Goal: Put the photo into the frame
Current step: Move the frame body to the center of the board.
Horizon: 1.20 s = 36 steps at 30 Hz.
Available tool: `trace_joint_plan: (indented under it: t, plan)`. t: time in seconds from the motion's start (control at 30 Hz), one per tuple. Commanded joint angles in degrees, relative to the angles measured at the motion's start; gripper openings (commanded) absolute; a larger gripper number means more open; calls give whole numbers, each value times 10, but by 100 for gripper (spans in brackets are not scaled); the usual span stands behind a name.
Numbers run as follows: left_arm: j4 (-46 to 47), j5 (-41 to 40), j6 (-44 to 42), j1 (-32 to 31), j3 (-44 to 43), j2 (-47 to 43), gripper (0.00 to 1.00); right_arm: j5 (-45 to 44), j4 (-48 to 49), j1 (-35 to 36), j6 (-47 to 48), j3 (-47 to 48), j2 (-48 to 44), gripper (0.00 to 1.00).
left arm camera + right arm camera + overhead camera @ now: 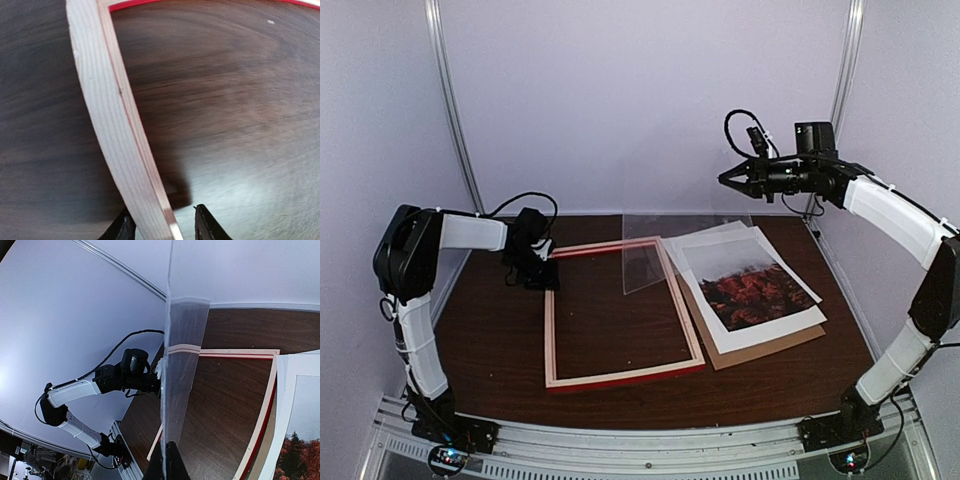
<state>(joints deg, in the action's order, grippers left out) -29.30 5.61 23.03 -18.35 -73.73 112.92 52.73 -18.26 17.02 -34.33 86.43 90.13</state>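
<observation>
Right jaws: right gripper (732,180) (167,460) is clamped on the edge of a clear pane (650,250) (180,365). It is held high over the far edge of the bench (500,340), right of centre.
Clear pane: it hangs in the air from that grip and slopes down toward the frame's far right corner. I cannot tell whether its low edge touches anything.
Left jaws: left gripper (535,268) (162,225) sits low with one finger on each side of a frame rail. The wrist view shows a sliver of gap beside one finger, so I cannot tell whether it is pinching.
Frame: the frame (551,330) (120,130) (262,415) lies mid-bench with its pale wood back up and red showing along its edges. Its far left corner is at the left jaws. The opening shows only bare bench, with nothing loaded in it.
Photo: the photo (750,285) (300,455) lies face up toward the right edge, just beside the frame's right rail and outside the frame. It is the top of a loose stack.
Stack below: white sheets (695,240) are fanned out under the photo, with a brown board (770,347) at the bottom.
Progress: judged early. The frame is on its face and ready to load, and the pane is lifted but not seated.
Left to do: probably the pane goes into the frame, then the photo on top, then the backing layers. No jaws are on the photo.
</observation>
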Motion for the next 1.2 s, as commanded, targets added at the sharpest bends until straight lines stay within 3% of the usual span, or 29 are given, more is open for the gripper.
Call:
trace_joint_plan:
  t: [0.0, 0.53, 0.9, 1.17]
  plan:
    - [12, 43, -14, -38, -28, 37, 41, 9, 26, 6, -2, 10, 1, 0]
    - [-12, 1, -74, -50, -6, 12, 24, -9, -6, 21, 28, 8, 12, 0]
    - [-3, 24, 28, -53, 47, -35, 33, -17, 13, 35, 15, -3, 22, 0]
    - [12, 38, 82, -71, 94, -75, 34, -25, 19, 36, 12, -17, 24, 0]
